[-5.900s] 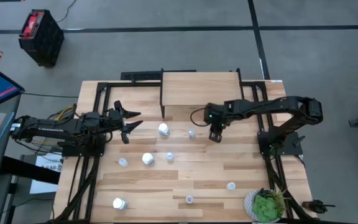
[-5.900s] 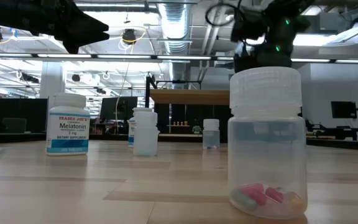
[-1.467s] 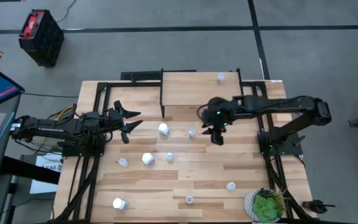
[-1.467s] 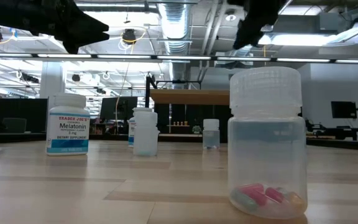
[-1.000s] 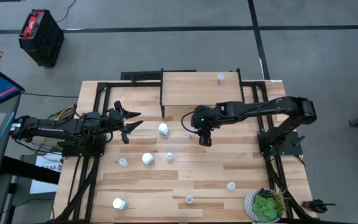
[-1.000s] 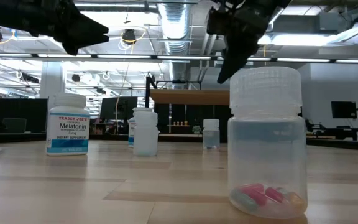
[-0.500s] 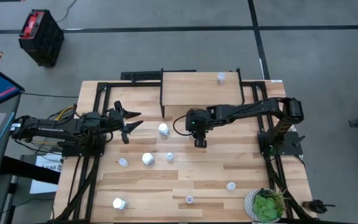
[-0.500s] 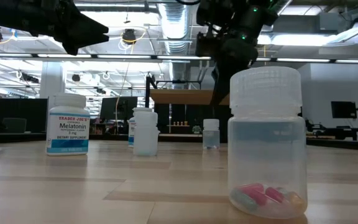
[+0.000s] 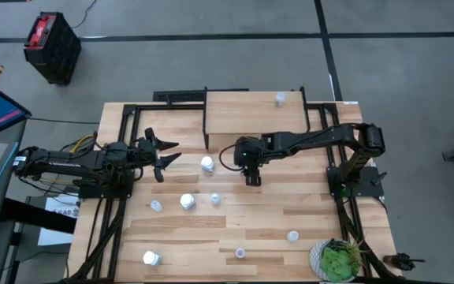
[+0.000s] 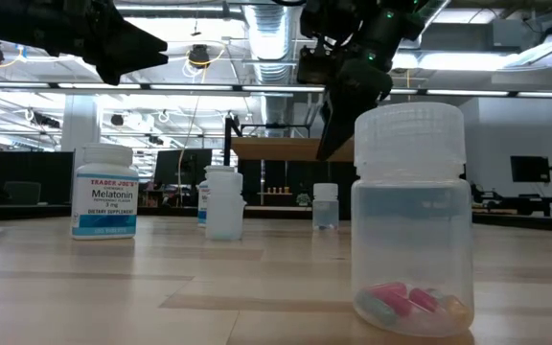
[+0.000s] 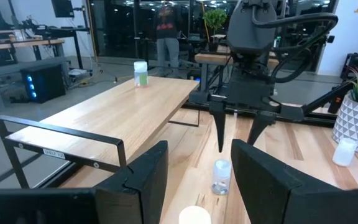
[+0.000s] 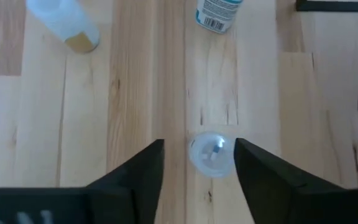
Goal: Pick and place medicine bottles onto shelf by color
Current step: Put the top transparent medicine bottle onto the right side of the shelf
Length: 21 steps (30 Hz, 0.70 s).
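My right gripper [image 12: 199, 148] hangs open over a small translucent bottle [image 12: 211, 152] that stands on the table in front of the shelf [image 9: 254, 118]. In the left wrist view its fingers [image 11: 219, 127] end just above that bottle [image 11: 221, 176], one to each side, apart from it. A white bottle [image 9: 207, 164] stands to the left of it. One small bottle [image 9: 280, 98] stands on the shelf's far right corner. My left gripper [image 9: 164, 156] waits open and level at the table's left.
More bottles stand on the table: a white one [image 9: 187, 201], small ones [image 9: 215, 198] [image 9: 156, 205] [image 9: 292, 235] [image 9: 240, 252], a white one [image 9: 150, 257] near the front. A potted plant [image 9: 337, 260] sits at the near right corner.
My right gripper has gone a little toward the table's left, coming over the small translucent bottle in front of the shelf. A small bottle now stands on the shelf's far right corner; the other bottles have stayed where they were.
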### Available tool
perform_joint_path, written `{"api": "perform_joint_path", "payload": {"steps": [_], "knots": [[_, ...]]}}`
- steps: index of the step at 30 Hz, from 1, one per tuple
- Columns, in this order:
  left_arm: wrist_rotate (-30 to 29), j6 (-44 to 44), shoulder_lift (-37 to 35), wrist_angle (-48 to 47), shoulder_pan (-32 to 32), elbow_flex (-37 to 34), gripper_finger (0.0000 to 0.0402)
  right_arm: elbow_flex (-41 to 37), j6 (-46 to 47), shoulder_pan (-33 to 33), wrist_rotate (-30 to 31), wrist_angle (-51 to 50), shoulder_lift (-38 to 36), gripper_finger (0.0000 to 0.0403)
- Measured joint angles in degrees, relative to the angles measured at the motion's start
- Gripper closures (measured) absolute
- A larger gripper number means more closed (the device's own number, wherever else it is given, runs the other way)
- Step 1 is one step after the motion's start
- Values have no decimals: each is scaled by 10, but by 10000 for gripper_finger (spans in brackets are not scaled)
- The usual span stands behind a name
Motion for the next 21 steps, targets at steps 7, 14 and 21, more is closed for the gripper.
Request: {"api": "perform_joint_path", "payload": {"steps": [7,14,21], "knots": [[0,0,0,0,0,0,237,0,0,0,0,0,0,144],[0,0,0,0,0,0,237,0,8,0,0,1,0,143],[0,0,0,0,0,0,237,-28,20,0,56,24,0,143]]}}
